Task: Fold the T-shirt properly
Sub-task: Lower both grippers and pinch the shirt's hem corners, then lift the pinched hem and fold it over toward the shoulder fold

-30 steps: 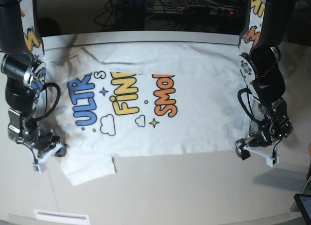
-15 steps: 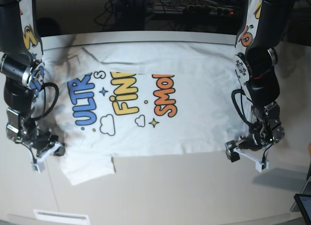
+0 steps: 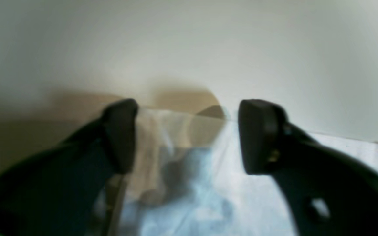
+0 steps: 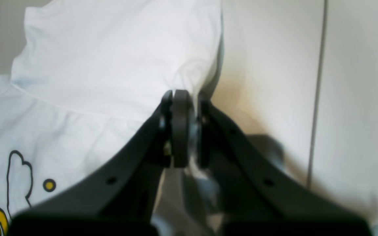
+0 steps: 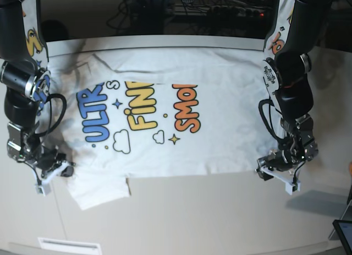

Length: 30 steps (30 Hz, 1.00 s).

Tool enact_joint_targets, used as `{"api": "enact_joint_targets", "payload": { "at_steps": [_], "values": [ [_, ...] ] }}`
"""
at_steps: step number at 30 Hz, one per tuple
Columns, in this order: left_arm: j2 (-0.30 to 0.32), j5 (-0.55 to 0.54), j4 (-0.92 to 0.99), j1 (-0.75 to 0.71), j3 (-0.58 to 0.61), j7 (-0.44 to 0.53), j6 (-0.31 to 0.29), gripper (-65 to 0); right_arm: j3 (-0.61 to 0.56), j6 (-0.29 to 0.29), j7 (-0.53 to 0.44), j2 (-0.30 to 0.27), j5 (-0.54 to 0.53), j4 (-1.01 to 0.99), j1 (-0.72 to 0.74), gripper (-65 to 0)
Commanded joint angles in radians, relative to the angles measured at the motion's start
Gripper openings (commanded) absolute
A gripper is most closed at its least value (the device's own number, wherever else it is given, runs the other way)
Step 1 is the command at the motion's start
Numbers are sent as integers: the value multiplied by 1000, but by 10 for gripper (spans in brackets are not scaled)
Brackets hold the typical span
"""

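The large white cotton T-shirt [image 5: 165, 117] with its colourful cartoon lettering is lying spread across the pale desk [image 5: 209, 216]. The right claw [image 4: 182, 127] is pinching the hem corner. The left claw [image 3: 185, 137] is standing spread over the T-shirt's shoulder (blurred), fabric lying between its fingers.

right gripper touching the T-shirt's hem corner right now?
Touching. The right wrist view shows the right gripper with its jaws shut on the hem corner of the T-shirt, cloth pinched between them.
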<state>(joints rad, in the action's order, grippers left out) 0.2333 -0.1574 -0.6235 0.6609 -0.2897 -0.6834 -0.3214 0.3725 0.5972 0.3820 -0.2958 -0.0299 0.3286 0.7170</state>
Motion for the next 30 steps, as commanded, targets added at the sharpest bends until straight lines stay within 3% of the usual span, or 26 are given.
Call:
{"api": "enact_joint_targets", "payload": {
  "at_steps": [1, 5, 10, 14, 22, 30],
  "values": [
    [-4, -5, 1, 10, 2, -49, -9, -339, -3, -13, 28, -15, 25, 2, 17, -641],
    [1, -1, 1, 10, 2, -48, -9, -548, -3, -13, 28, -15, 25, 2, 17, -641],
    [2, 2, -5, 0, 2, -48, -9, -561, -3, -13, 19, -15, 25, 4, 10, -641],
    [2, 2, -43, -3, 2, -52, -9, -650, -2, -13, -21, -9, 25, 59, -21, -641],
    [-7, -3, -273, -74, 2, -129, -6, -650, 0, -13, -36, -7, 23, 195, -73, -641],
    [-19, -5, -436, -92, 1, -197, -8, -650, 3, -12, -38, -7, 23, 211, -73, -643]
  ]
}}
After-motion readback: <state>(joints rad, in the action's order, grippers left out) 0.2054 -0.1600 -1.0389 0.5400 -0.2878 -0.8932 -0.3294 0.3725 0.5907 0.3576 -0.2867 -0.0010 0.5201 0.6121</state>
